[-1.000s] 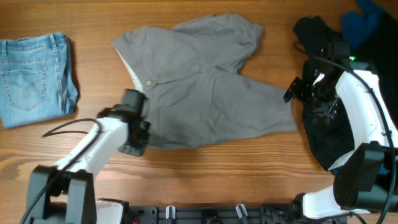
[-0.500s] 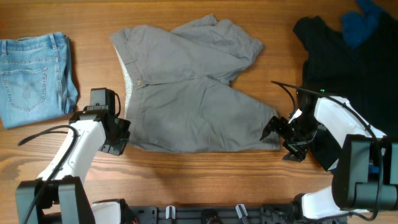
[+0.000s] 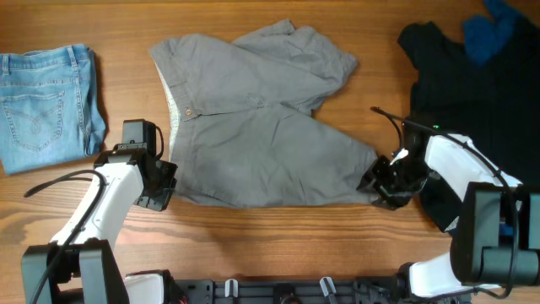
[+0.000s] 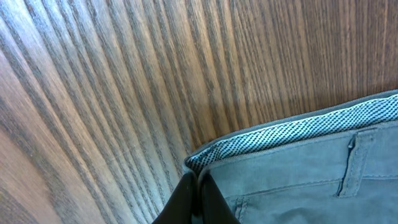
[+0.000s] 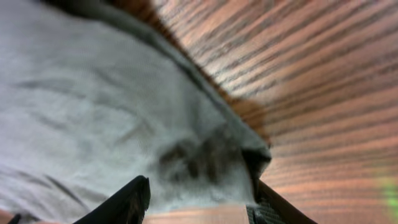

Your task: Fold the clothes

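The grey trousers (image 3: 261,127) lie spread across the middle of the wooden table (image 3: 278,245), waistband to the left and legs to the right. My left gripper (image 3: 164,187) is at the waistband's near-left corner. In the left wrist view its fingers (image 4: 196,180) are shut together on that corner of the trousers (image 4: 311,168), beside the dotted lining. My right gripper (image 3: 378,181) is at the hem of the near leg. In the right wrist view its fingers (image 5: 199,186) are open with the hem of the trousers (image 5: 112,106) between them.
Folded light-blue jeans (image 3: 46,105) lie at the far left. A black garment (image 3: 447,76) lies at the right under my right arm. A blue cloth (image 3: 494,29) is at the top right corner.
My left gripper moved left with the waistband corner, and the trousers now lie flatter. My right gripper came down from the black garment to the leg hem and edged closer onto it.
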`<action>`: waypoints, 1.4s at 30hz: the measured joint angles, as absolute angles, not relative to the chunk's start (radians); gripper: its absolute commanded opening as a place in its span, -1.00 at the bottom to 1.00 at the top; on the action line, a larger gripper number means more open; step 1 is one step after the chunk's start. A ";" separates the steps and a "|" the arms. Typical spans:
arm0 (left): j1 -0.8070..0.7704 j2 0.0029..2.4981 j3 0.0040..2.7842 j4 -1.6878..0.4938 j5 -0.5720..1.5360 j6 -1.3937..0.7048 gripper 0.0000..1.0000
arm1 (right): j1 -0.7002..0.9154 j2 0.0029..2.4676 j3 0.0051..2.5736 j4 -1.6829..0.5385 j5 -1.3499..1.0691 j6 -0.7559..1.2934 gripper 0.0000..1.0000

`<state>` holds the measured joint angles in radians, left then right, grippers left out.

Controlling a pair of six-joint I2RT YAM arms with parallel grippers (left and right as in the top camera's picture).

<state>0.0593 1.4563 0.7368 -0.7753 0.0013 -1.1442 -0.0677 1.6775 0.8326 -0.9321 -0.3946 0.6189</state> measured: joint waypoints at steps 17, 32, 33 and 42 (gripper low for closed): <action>0.059 1.373 0.803 -0.918 0.027 -0.916 -0.92 | -0.081 1.633 0.987 -1.027 -0.310 0.614 -0.92; -0.144 1.055 1.145 -1.170 0.051 -0.717 -0.92 | -0.128 1.237 1.296 -1.201 -0.130 0.509 -0.91; -0.181 1.043 1.164 -1.187 0.050 -0.712 -0.92 | -0.134 1.222 1.324 -1.202 -0.106 0.505 -0.92; -0.230 1.008 1.324 -1.339 0.029 -0.761 -0.92 | -0.151 1.187 1.504 -1.072 -0.143 0.388 -0.92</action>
